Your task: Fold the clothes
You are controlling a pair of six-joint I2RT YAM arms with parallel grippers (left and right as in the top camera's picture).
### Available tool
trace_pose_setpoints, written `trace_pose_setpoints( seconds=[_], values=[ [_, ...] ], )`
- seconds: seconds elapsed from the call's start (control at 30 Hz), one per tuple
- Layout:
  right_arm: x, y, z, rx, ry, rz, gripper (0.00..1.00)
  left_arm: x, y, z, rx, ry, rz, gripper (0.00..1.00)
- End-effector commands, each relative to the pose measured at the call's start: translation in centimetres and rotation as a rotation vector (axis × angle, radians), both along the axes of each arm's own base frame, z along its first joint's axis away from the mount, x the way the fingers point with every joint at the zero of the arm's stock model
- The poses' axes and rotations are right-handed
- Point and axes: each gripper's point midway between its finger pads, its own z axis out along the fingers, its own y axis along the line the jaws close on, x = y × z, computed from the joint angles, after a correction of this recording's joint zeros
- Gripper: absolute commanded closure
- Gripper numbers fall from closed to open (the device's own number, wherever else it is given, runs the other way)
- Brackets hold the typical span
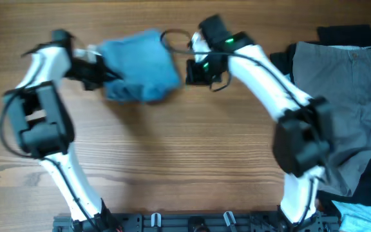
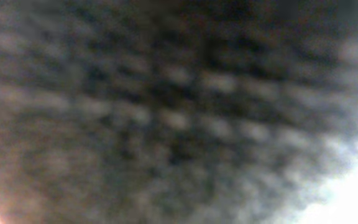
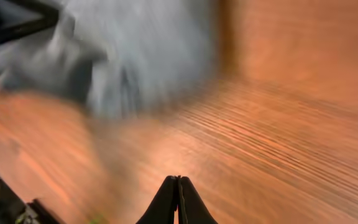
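Observation:
The clothes are light-blue jeans folded into a small bundle at the back middle of the wooden table. My left gripper is pressed against the bundle's left edge. The left wrist view is filled with dark, blurred fabric, so its fingers are hidden. My right gripper is just right of the bundle and apart from it. In the right wrist view its fingers are shut and empty over bare wood, with the blurred jeans ahead at the upper left.
A pile of other clothes lies at the right: grey trousers, dark garments behind them and a pale blue piece at the front right corner. A black cable loop hangs at the bundle's back right corner.

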Motion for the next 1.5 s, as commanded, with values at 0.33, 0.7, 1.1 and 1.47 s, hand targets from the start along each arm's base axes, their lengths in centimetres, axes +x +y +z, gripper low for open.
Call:
trace_pose_setpoints(
  seconds=[0.33, 0.7, 1.1, 1.47],
  values=[
    [-1.6, -1.8, 6.0, -0.009, -0.109, 0.023, 0.96, 7.5, 18.0, 5.8, 0.045, -0.269, 0.659, 0.96],
    [-2.2, -2.4, 5.5, -0.041, -0.083, 0.016, 0.96, 5.0, 16.5, 1.6, 0.132, -0.062, 0.681, 0.35],
    [-3.1, -2.8, 5.1, -0.06, -0.042, 0.021, 0.96, -2.1, 18.0, 5.7, 0.238, 0.076, 0.651, 0.0],
    [-1.9, -6.3, 11.5, -0.166, -0.285, -0.099, 0.96, -4.8, 9.4, 27.7, 0.487, -0.68, -0.023, 0.07]
  ],
)
